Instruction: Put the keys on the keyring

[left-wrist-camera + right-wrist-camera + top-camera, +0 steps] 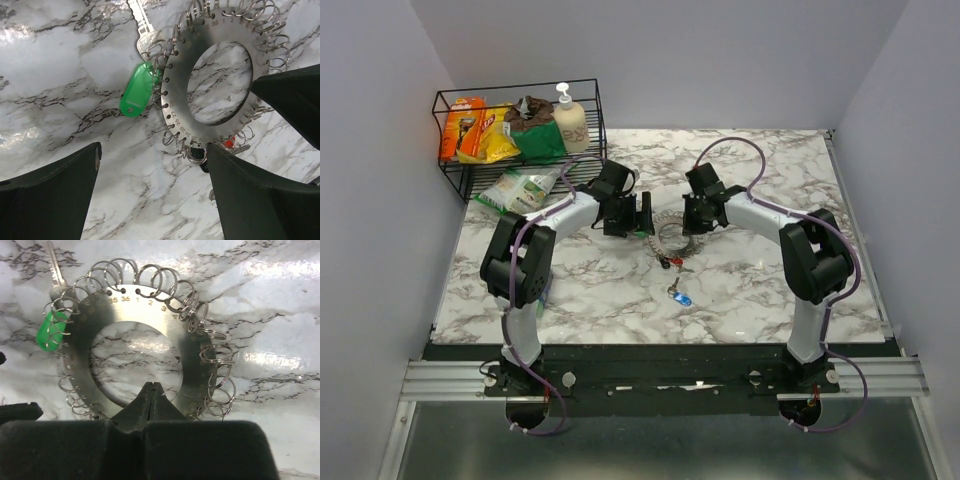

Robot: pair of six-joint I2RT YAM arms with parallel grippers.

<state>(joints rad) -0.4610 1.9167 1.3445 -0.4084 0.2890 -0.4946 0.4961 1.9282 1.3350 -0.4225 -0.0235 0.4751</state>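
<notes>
The keyring (672, 236) is a flat silvery disc with an open centre and many small wire loops round its rim (176, 95) (196, 360). A green-headed key (136, 91) (50, 333) hangs on its loops. Red and black key heads (666, 262) (228, 144) sit at its near edge. A blue-headed key (681, 297) lies apart, nearer the arms. My left gripper (644, 216) (152, 200) is open just left of the ring, the green-headed key and the ring's edge just ahead of its fingers. My right gripper (693, 222) (152, 386) is shut, its tips over the ring's inner edge with nothing between them.
At the back left stands a black wire basket (448, 105) holding snack packets and a pump bottle (570, 118). A green-and-white packet (517, 190) lies in front of it. Grey walls close in the marble table (760, 290) on three sides.
</notes>
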